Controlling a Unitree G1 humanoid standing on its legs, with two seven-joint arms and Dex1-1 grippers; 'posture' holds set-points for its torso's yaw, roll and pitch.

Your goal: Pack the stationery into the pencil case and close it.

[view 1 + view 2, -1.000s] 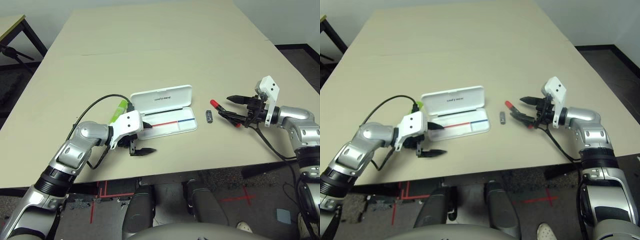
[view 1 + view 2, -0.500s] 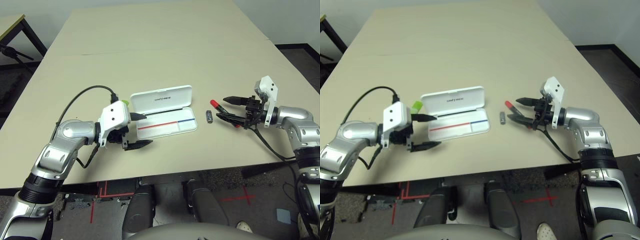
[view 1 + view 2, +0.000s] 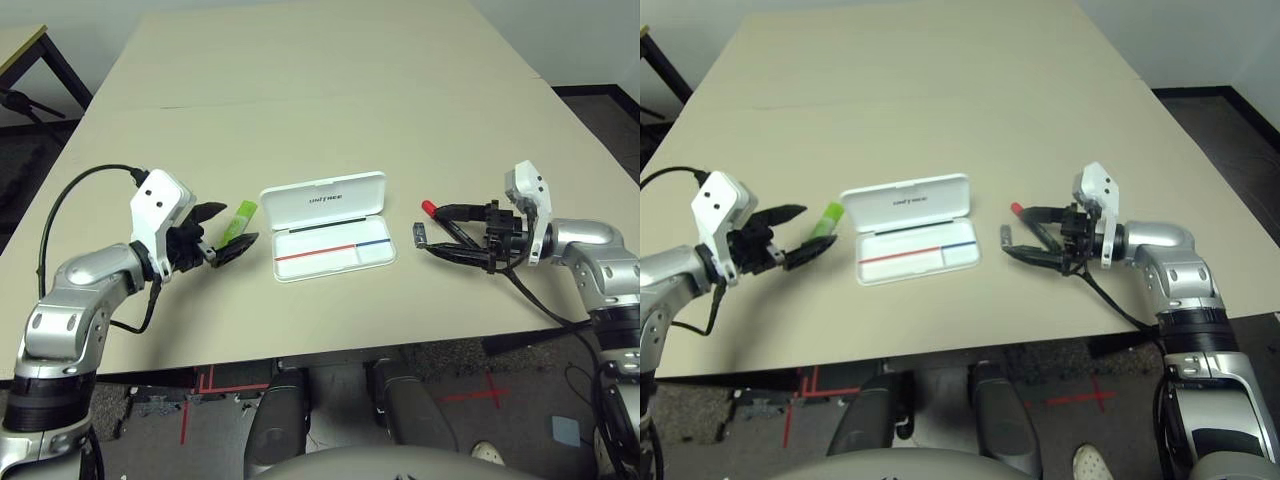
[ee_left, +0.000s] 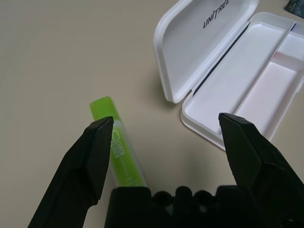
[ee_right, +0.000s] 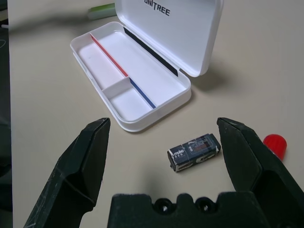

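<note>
The white pencil case lies open mid-table, its lid folded back and its tray holding nothing. Left of it lies the lime-green highlighter. My left gripper is open with its fingers either side of the highlighter's near end. Right of the case lies the small dark grey block, and just beyond it the red marker, partly hidden by my fingers. My right gripper is open, and the block sits just ahead of the gap between its fingertips.
The tan table stretches far behind the case. Its front edge runs close below both grippers. Black cables trail from both wrists.
My left gripper has swung left from the case's front to the highlighter. My right gripper has moved left, closer to the grey block. Both stay open.
</note>
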